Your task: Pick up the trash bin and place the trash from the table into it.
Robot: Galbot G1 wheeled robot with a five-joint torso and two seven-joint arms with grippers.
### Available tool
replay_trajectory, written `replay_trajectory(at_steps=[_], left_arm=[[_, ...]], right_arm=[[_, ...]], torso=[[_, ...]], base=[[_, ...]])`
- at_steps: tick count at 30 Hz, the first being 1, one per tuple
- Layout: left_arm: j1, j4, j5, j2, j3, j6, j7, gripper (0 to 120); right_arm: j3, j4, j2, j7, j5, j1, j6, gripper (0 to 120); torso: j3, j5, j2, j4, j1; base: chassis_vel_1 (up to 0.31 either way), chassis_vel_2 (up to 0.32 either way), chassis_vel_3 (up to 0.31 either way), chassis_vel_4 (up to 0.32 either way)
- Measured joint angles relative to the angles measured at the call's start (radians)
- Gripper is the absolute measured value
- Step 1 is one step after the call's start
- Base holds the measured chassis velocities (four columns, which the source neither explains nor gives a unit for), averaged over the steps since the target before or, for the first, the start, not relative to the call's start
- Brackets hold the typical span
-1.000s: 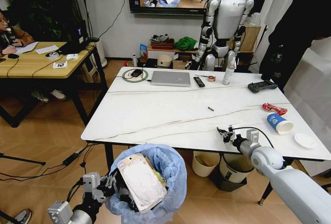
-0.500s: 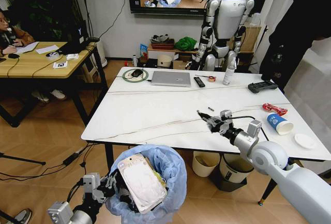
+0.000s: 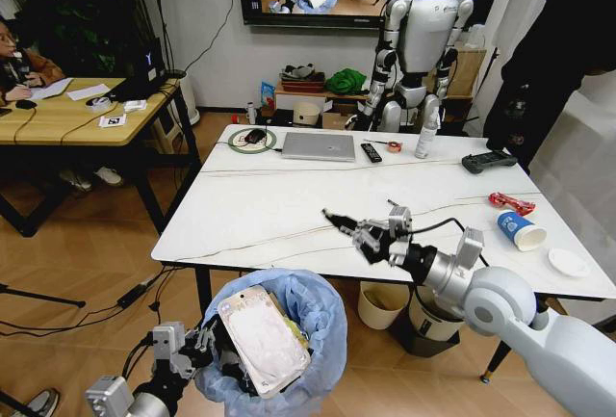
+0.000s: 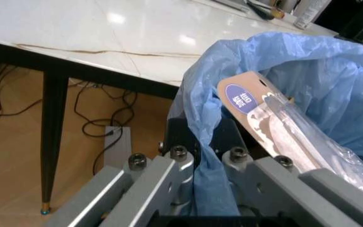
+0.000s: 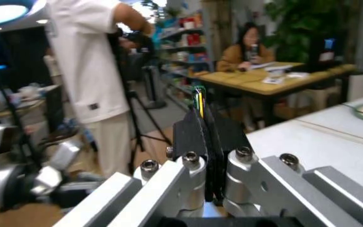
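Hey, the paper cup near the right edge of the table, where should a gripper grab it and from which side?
Probably across the blue wall of the paper cup, coming down from above. It lies tipped on the table, its open mouth facing the front edge, so the rounded side is exposed.

Left gripper (image 3: 197,345) low at near left, fingers (image 4: 181,163) clamped together. Right arm stretched from lower right toward centre, wrist roughly level, right gripper (image 3: 337,221) pointing left, fingers (image 5: 202,137) pressed together on a thin dark sliver.
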Motion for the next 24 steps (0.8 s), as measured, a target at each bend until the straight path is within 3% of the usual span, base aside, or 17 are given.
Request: replay_trajectory(at_steps=[15,24], left_arm=[[0.005,-0.011,0.004,-0.005,0.001,0.0,0.001,0],[0.006,-0.013,0.004,-0.006,0.002,0.001,0.002,0]], right_arm=[[-0.153,-0.031,0.003,-0.23,-0.032,0.034,0.051,0],[-0.187,-0.071,0.017,-0.278,-0.059,0.038,0.055,0]], torso=[[0.0,0.0001,0.0,0.0,0.0],[0.0,0.0,0.0,0.0,0.0]], base=[[0.0,0.0,0.0,0.0],[0.0,0.0,0.0,0.0]])
